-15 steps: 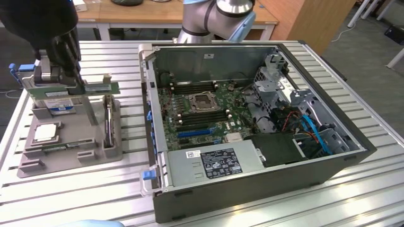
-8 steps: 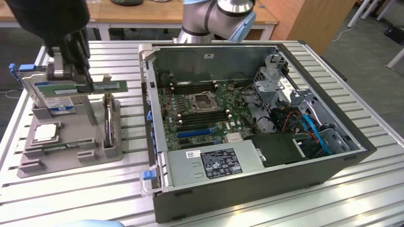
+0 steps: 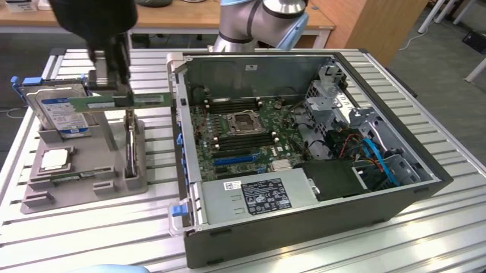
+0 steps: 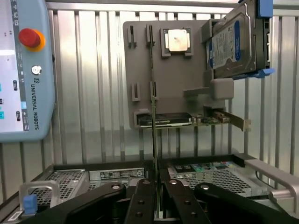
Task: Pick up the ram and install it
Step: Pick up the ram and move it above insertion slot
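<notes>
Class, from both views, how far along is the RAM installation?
Done: the long thin green circuit-board stick is lifted above the grey holder tray. In hand: the claw is shut on it. Left: it is not yet seated in the open computer case's motherboard.

Hard drive (image 3: 65, 112) just beside gripper (image 3: 108, 91) holding ram (image 3: 144, 99), case wall (image 3: 181, 91) before motherboard (image 3: 227, 145), open room overhead

Count by kind, placed against the holder.

- Holder (image 3: 83, 196): 1.
- Drive (image 3: 59, 111): 1, standing on holder.
- Processor (image 3: 54, 160): 1, flat on holder.
- Cards: 2, a black card (image 4: 163, 120) and a green card (image 4: 218, 119), both at the holder edge nearest the case.
- Ram (image 3: 148, 99): 2, one above holder, pinched in gripper (image 3: 110, 85), one still in holder.
- Gripper: 1.
- Case (image 3: 304, 227): 1, beside holder.
- Pendant (image 4: 23, 70): 1, off to one side of holder.
</notes>
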You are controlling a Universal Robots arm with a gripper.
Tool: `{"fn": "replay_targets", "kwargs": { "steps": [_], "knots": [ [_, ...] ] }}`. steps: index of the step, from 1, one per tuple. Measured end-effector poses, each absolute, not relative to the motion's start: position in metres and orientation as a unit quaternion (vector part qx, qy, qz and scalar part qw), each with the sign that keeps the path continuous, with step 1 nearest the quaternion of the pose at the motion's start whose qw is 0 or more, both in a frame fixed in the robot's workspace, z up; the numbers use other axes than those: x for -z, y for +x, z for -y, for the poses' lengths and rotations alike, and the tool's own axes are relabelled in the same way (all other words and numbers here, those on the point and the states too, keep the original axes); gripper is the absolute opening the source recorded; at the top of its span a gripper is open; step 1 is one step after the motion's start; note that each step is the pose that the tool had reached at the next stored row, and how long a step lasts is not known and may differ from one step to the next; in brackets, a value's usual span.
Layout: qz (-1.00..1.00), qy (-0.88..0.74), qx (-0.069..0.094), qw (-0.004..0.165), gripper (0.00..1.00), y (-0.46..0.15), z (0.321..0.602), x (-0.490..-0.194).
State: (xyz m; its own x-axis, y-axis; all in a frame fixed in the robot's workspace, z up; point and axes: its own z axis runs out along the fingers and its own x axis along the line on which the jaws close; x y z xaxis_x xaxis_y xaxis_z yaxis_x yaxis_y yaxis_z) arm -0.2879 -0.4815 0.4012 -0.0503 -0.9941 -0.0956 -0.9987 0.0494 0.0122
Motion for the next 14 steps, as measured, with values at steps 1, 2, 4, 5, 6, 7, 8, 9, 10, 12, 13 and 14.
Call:
{"fn": "replay_targets", "kwargs": {
  "steps": [1,2,4,5,6,7,8,9,10,12,13,14],
  "knots": [
    [-0.724,-0.688,-0.038,0.030,0.13,-0.284,0.481,-0.402],
    [-0.724,-0.688,-0.038,0.029,0.13,-0.280,0.481,-0.402],
    [-0.724,-0.688,-0.039,0.029,0.13,-0.273,0.481,-0.402],
    [-0.724,-0.688,-0.040,0.028,0.13,-0.269,0.481,-0.403],
    [-0.724,-0.688,-0.040,0.028,0.13,-0.265,0.481,-0.403],
    [-0.724,-0.688,-0.041,0.027,0.13,-0.262,0.481,-0.404],
    [-0.724,-0.688,-0.041,0.027,0.13,-0.258,0.481,-0.404],
    [-0.724,-0.688,-0.042,0.026,0.13,-0.254,0.481,-0.404],
    [-0.724,-0.688,-0.042,0.026,0.13,-0.251,0.481,-0.405],
    [-0.724,-0.688,-0.043,0.025,0.13,-0.243,0.481,-0.406],
    [-0.724,-0.688,-0.044,0.024,0.13,-0.239,0.481,-0.406],
    [-0.724,-0.688,-0.044,0.024,0.13,-0.235,0.481,-0.406]
  ]
}}
